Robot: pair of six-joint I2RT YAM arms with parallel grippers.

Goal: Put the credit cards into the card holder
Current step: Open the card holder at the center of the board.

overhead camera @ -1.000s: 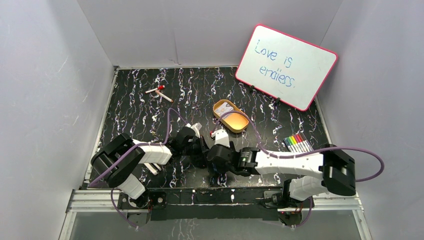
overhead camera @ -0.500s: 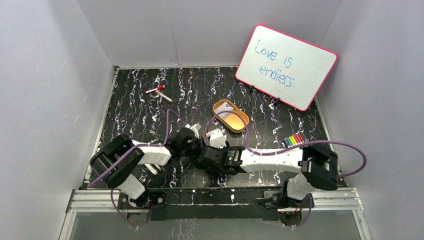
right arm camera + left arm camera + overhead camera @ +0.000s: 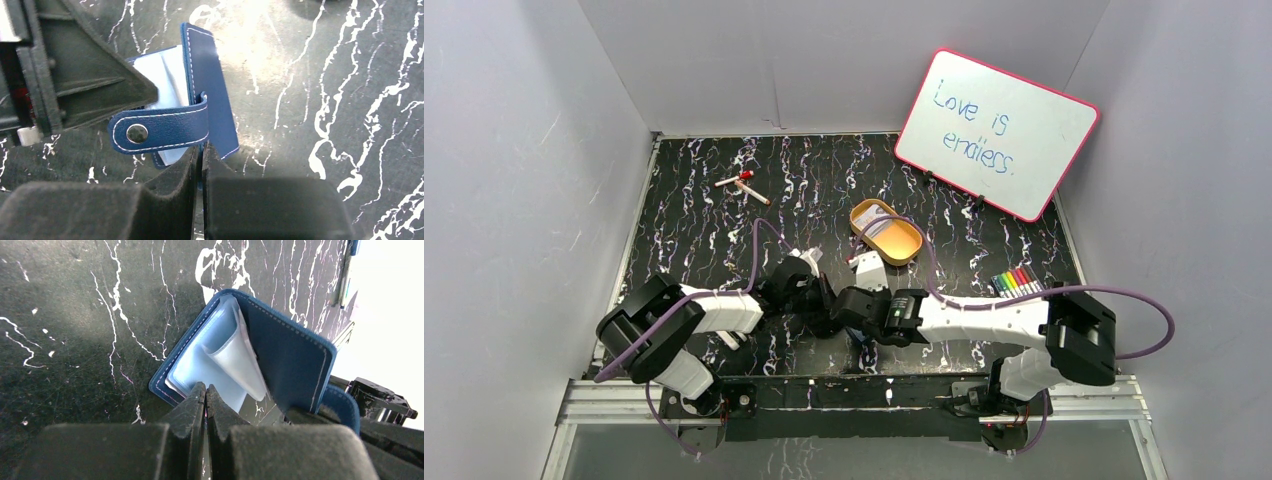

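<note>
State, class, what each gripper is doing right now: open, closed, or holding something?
Left gripper: closed, pinching the card holder at its pale inner pocket edge.
Right gripper: closed on the card holder's navy cover.

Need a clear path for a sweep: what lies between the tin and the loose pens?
Nothing. In the top view the stretch of table between the tin and the loose pens is bare.
</note>
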